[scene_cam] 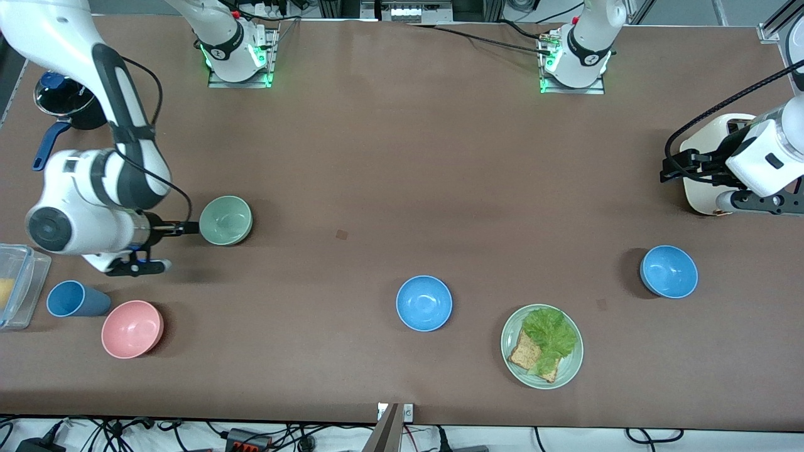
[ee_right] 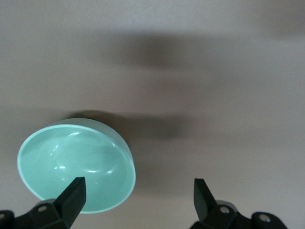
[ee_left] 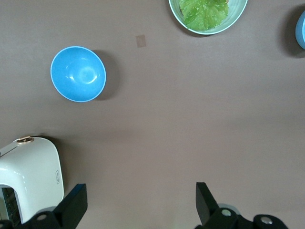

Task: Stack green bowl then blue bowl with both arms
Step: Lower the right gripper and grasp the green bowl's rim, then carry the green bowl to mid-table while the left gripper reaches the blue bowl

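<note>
The green bowl point(scene_cam: 226, 220) stands on the table toward the right arm's end. My right gripper point(scene_cam: 161, 248) hangs open just beside it, one finger over its rim; in the right wrist view point(ee_right: 138, 200) the bowl point(ee_right: 76, 164) lies under one fingertip. One blue bowl point(scene_cam: 424, 303) stands mid-table, nearer the front camera. A second blue bowl point(scene_cam: 669, 271) stands toward the left arm's end. My left gripper point(scene_cam: 722, 185) is open and empty over the toaster's edge; its wrist view point(ee_left: 140, 205) shows one whole blue bowl point(ee_left: 78, 74) and part of the other.
A pale green plate point(scene_cam: 568, 370) with lettuce and toast sits between the blue bowls, nearest the camera. A white toaster point(scene_cam: 710, 144) stands under the left arm. A pink bowl point(scene_cam: 132, 328), blue cup point(scene_cam: 75, 299), clear container point(scene_cam: 16, 285) and dark pot point(scene_cam: 66, 100) crowd the right arm's end.
</note>
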Motion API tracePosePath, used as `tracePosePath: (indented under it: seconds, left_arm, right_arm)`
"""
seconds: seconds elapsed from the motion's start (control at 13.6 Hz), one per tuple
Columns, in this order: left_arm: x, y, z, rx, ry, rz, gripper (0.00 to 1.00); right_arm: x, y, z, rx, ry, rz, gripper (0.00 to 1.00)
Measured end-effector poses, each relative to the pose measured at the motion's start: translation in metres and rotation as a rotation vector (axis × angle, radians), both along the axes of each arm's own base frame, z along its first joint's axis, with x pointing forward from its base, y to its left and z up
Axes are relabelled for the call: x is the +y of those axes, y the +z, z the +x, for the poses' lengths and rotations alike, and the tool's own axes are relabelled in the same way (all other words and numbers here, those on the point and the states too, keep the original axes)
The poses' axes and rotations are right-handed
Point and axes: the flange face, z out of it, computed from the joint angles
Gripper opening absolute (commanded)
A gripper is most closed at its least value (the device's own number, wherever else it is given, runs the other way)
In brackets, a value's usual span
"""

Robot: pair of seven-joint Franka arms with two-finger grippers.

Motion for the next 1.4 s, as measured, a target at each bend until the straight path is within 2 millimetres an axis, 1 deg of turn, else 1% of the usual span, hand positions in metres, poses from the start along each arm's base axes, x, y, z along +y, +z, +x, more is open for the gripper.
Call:
tracePosePath:
  seconds: [0.07, 0.22, 0.37, 0.59, 0.66, 0.73, 0.88, 1.03, 1.1, 1.18, 1.32, 1.4]
  left_arm:
    - [0.000, 0.000, 0.000, 0.000, 0.000, 0.000, 1.00]
    - [0.000, 0.000, 0.000, 0.000, 0.000, 0.000, 1.00]
    - [0.000, 0.000, 0.000, 0.001, 0.000, 0.000, 1.00]
    - [0.001, -0.002, 0.001, 0.005, 0.002, 0.000, 1.00]
    - [0.002, -0.004, 0.001, 0.010, 0.003, -0.001, 1.00]
    - [0.002, -0.008, 0.002, 0.016, 0.003, -0.001, 1.00]
    - [0.004, -0.015, 0.005, 0.029, 0.006, -0.003, 1.00]
    - [0.006, -0.021, 0.007, 0.039, 0.008, -0.004, 1.00]
    - [0.006, -0.024, 0.008, 0.047, 0.008, -0.004, 1.00]
    - [0.006, -0.028, 0.009, 0.058, 0.008, -0.005, 1.00]
    - [0.006, -0.033, 0.009, 0.070, 0.008, -0.006, 1.00]
    - [0.006, -0.033, 0.009, 0.070, 0.008, -0.006, 1.00]
  right_arm:
    - [0.006, -0.012, -0.001, 0.017, 0.009, 0.000, 0.99]
    - [0.011, -0.029, -0.004, 0.040, 0.017, -0.001, 0.64]
    - [0.010, -0.035, -0.005, 0.050, 0.017, -0.001, 0.50]
    - [0.010, -0.039, -0.007, 0.060, 0.017, -0.001, 0.40]
    - [0.010, -0.042, -0.008, 0.067, 0.016, -0.001, 0.33]
    - [0.010, -0.044, -0.010, 0.073, 0.016, -0.002, 0.24]
    - [0.010, -0.046, -0.012, 0.082, 0.017, -0.002, 0.00]
    - [0.014, -0.046, -0.013, 0.089, 0.022, 0.001, 0.00]
    - [0.018, -0.044, -0.013, 0.089, 0.029, 0.003, 0.00]
    - [0.027, -0.042, -0.013, 0.088, 0.041, 0.006, 0.00]
    - [0.058, -0.034, -0.009, 0.069, 0.066, 0.018, 0.00]
    - [0.080, -0.025, -0.004, 0.049, 0.084, 0.034, 0.00]
